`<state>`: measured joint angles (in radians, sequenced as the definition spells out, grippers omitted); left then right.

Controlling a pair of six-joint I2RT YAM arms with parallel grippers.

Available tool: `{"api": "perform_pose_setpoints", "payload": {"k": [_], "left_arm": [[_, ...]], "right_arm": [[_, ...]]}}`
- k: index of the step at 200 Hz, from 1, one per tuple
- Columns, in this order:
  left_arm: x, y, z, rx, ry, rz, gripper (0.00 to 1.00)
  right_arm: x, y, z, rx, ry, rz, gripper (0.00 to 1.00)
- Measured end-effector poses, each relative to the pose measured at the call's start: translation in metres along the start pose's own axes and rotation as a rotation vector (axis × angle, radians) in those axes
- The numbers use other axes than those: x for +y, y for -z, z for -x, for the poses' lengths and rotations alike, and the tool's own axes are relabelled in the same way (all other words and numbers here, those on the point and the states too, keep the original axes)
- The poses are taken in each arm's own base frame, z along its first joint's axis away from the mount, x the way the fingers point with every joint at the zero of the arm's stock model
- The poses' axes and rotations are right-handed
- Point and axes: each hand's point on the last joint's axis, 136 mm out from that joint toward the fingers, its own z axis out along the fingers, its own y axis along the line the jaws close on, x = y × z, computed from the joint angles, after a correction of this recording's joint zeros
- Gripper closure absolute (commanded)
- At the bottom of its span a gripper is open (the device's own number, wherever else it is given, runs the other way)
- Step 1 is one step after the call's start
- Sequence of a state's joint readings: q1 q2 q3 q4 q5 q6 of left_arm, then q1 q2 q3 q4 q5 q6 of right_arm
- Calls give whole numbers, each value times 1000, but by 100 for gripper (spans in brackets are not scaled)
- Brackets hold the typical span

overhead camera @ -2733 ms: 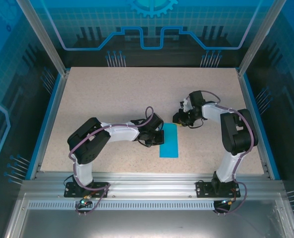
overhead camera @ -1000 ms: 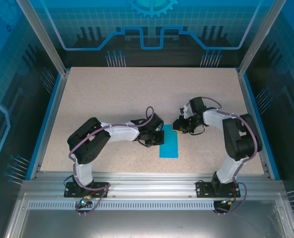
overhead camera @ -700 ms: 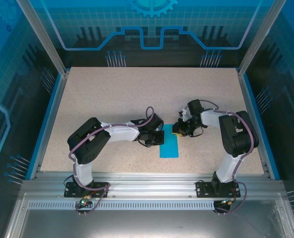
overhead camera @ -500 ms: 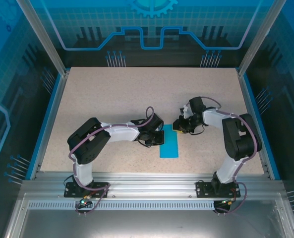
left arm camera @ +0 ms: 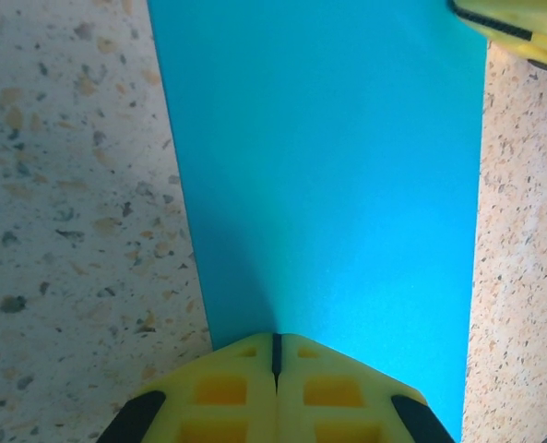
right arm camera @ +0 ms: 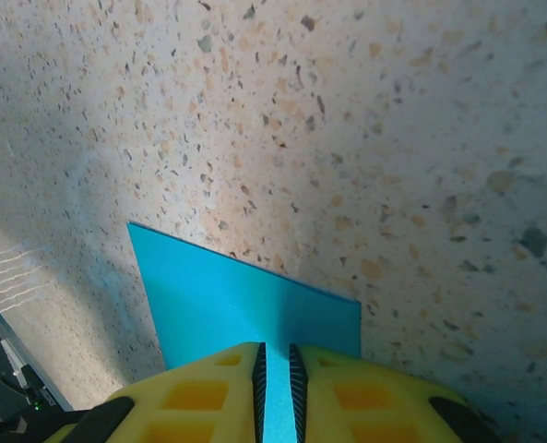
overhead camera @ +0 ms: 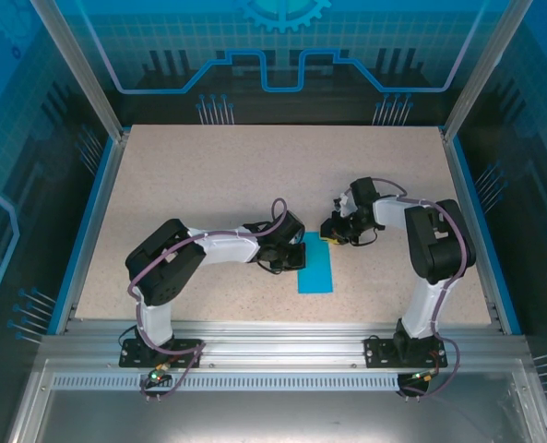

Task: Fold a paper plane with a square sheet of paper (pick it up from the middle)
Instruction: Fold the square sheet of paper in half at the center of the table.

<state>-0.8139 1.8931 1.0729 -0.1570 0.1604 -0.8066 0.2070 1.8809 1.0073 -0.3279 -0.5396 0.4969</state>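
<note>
Wide view first: the speckled table (overhead camera: 208,185) lay bare across its far half, with all the action bunched near the middle. The left arm (overhead camera: 208,249) reached in low from its base, elbow bent, its wrist at the sheet's left edge. The right arm (overhead camera: 434,240) arched up and curled back inward, its wrist at the sheet's far right corner.

Between them lay the sheet of paper (overhead camera: 317,272), teal-blue, a narrow upright strip flat on the table, slightly right of centre and nearer the front edge.

Down to the left gripper (left arm camera: 276,355): yellow fingers fully closed, tips meeting in one thin seam, sitting right at the strip's left edge with the paper running out ahead of them. A yellow finger of the other gripper poked in at the strip's far corner.

And the right gripper (right arm camera: 275,369): fingers almost together, a thin slit left, teal showing through it, over a corner of the sheet. Pinching it or just pressing on it? Couldn't tell.
</note>
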Motion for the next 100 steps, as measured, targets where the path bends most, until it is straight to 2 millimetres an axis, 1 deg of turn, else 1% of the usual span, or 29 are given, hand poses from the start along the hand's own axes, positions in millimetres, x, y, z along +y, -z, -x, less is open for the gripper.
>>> {"api": "perform_pose_setpoints", "payload": {"k": [40, 74, 90, 100], "left_arm": [[0, 0, 0, 0, 0, 0, 100], [0, 0, 0, 0, 0, 0, 100], [0, 0, 0, 1, 0, 0, 100], [0, 0, 0, 1, 0, 0, 100]], "right_arm": [[1, 3, 3, -10, 3, -5, 81], [9, 8, 14, -34, 19, 5, 81], [8, 6, 16, -32, 17, 4, 82], [4, 1, 16, -23, 9, -1, 81]]}}
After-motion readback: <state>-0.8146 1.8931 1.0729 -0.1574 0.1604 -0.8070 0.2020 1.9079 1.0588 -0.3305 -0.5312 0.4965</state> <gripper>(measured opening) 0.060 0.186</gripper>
